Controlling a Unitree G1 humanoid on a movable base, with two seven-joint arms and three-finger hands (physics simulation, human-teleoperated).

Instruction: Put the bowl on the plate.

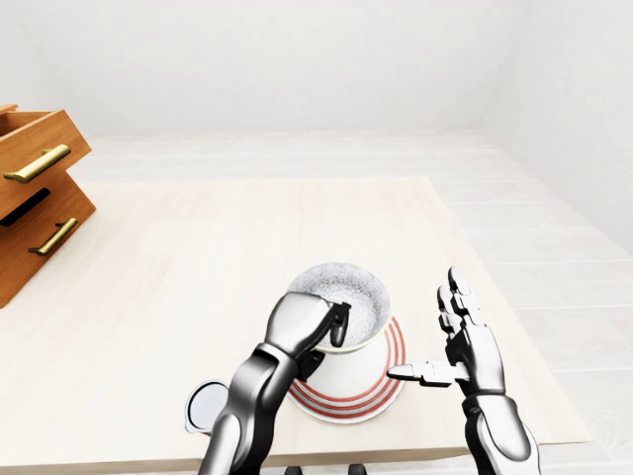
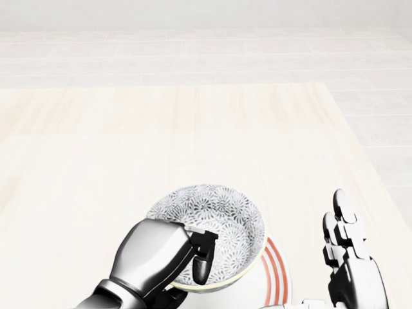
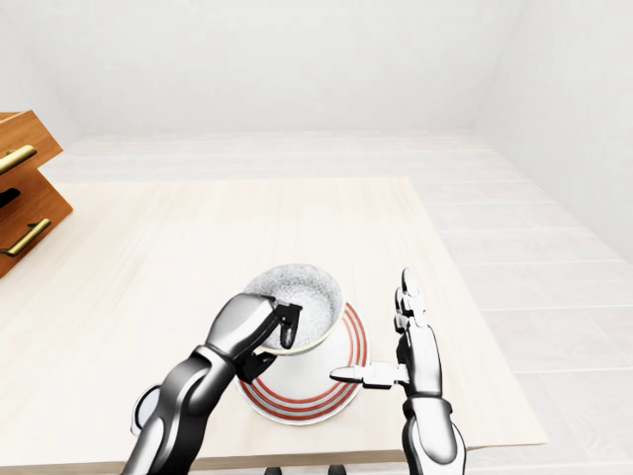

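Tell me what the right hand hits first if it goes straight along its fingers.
Nothing visible: the right hand points over bare table; the bowl sits to its left. Depth is unclear.

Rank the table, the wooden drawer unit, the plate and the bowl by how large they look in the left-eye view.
table
wooden drawer unit, cut off at the edge
plate and bowl: nearly alike; the bowl hides part of the plate
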